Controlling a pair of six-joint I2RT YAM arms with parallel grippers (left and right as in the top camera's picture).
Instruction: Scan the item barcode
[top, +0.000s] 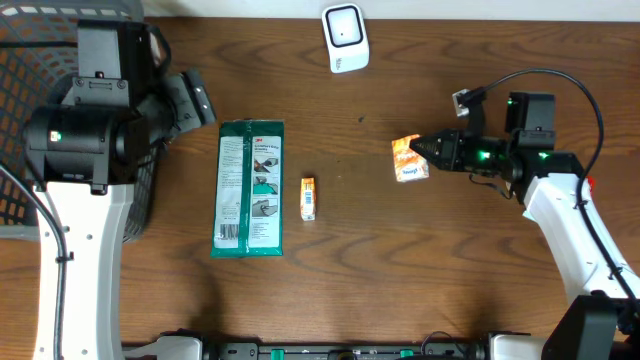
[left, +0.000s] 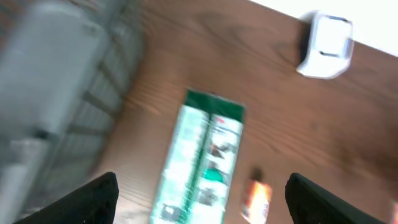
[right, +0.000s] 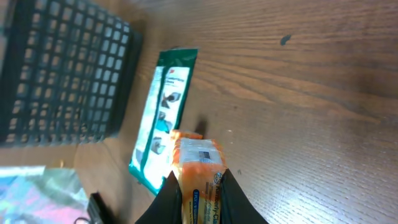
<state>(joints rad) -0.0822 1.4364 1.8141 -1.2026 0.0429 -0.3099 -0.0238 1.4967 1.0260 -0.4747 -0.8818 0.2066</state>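
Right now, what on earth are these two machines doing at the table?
The right gripper is clamped on a small orange packet, some way from the white box-shaped scanner at the table's far edge. The left gripper hangs open and empty beside the dark mesh basket. A flat green pack and a little orange box lie untouched on the brown wooden table.
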